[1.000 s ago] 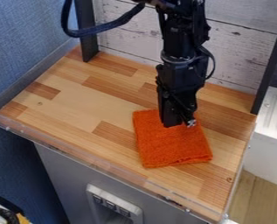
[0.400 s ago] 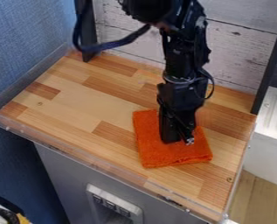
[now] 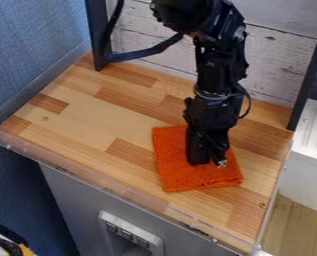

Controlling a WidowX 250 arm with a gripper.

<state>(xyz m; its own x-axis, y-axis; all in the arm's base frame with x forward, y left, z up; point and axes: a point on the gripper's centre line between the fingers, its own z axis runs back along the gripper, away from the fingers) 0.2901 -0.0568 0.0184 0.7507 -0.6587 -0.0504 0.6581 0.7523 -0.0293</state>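
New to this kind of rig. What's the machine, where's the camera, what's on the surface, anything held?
The machine is one black robot arm, entering at the top; its hand hangs at the lower end. A fixed camera looks down at a slant on a wooden worktop, with white planks behind. On the worktop lies an orange cloth, spread flat. The hand is down over the cloth's middle, hiding part of it. Whether it touches or pinches the cloth, I can't tell from this angle; no lifted fold shows.

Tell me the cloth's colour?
The cloth is bright orange, seen best in the camera view.
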